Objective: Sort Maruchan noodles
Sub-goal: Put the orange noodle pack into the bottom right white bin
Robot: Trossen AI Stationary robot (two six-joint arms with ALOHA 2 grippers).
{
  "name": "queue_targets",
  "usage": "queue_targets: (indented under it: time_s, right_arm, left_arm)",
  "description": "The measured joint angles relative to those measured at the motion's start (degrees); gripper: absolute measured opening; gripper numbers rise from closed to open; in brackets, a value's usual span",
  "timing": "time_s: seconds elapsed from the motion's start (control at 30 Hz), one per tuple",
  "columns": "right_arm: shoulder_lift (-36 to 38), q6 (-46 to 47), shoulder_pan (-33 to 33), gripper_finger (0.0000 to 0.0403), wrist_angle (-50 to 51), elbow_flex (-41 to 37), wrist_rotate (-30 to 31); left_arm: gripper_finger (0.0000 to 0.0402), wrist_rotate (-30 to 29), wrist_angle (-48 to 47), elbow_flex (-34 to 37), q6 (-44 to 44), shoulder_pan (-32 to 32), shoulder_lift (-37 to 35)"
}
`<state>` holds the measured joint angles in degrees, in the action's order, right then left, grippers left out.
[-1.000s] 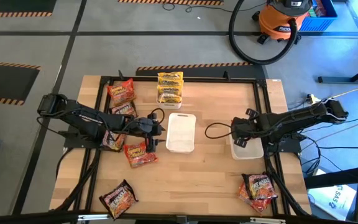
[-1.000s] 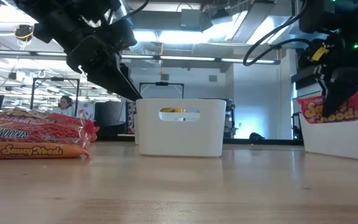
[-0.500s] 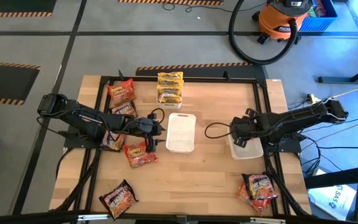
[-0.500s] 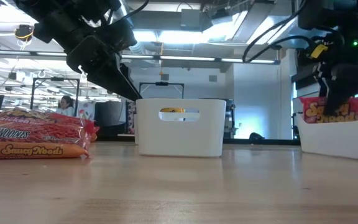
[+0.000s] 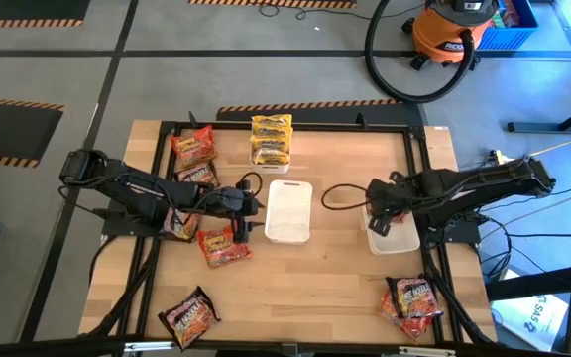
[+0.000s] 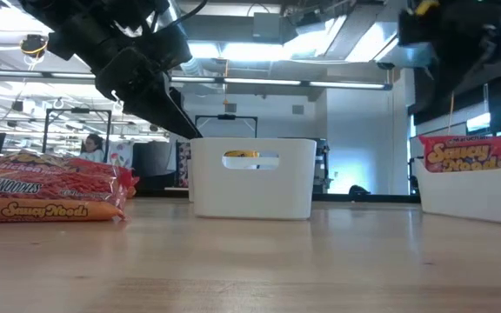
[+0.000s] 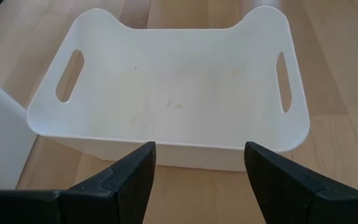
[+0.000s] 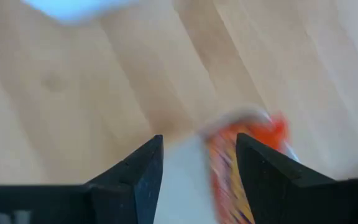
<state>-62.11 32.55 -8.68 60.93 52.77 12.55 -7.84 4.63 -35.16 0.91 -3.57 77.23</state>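
A wooden table [image 5: 295, 288] holds three white bins. The middle bin [image 5: 288, 210] is empty; the right bin [image 5: 393, 234] holds one red-orange packet [image 6: 470, 155]. Most noodle packets [image 5: 225, 245] lie unsorted. Left gripper [image 7: 199, 167] and right gripper [image 8: 199, 163] hover open, empty.

Overhead cam straight down, low cam table-level — both share centre tray [image 5: 288, 210], wrist cams close-up

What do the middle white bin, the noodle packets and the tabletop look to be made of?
Middle white bin: likely moulded plastic, smooth matte walls, rounded corners, cut-out handles. Noodle packets: thin printed plastic film, glossy and crinkled at the sealed ends. Tabletop: pale wood, probably ply or laminate, faint grain and a satin sheen.
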Motion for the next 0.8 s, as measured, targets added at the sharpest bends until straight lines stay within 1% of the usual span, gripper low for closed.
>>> queue_targets:
  time_s: [0.1,0.17,0.23,0.37,0.43,0.53,0.63,0.73,0.8]
  right_arm:
    - [0.0,-4.0,-0.1,0.0182,-11.3,-1.0,-0.8]
    - [0.0,-7.8,-0.8,0.0182,-19.5,-2.7,-1.2]
    - [0.0,-11.5,-1.6,0.0182,-27.4,-4.7,-1.3]
    - [0.0,-16.4,-3.5,0.0182,-40.0,-9.3,-1.0]
    - [0.0,-17.5,-4.6,0.0182,-46.9,-11.6,-0.1]
    - [0.0,-19.3,-6.0,0.0182,-55.6,-14.5,-0.1]
    - [0.0,-20.4,-7.3,0.0182,-61.7,-16.1,-0.1]
    - [-0.3,-21.4,-8.4,0.0182,-64.4,-16.5,-0.1]
    - [-0.6,-22.2,-8.4,0.0182,-65.0,-16.5,-0.1]
  left_arm:
    - [0.0239,-0.2,-0.2,-0.8,0.7,-0.3,0.0]
    - [0.0239,-1.0,-2.8,-2.6,1.8,-0.9,-1.0]
    - [0.0239,-3.1,-7.5,-5.1,2.0,-1.6,-2.5]
    - [0.0239,-9.5,-20.6,-9.3,5.2,-2.7,-5.2]
    - [0.0239,-10.7,-25.6,-11.4,7.0,-2.9,-6.8]
    - [0.0239,-9.8,-33.8,-12.7,9.3,-3.0,-8.4]
    - [0.0239,-8.0,-40.3,-12.7,12.5,-2.8,-10.0]
    - [0.0240,-7.3,-44.8,-11.2,14.7,-1.3,-11.0]
    - [0.0240,-4.2,-45.1,-9.5,15.4,0.3,-11.1]
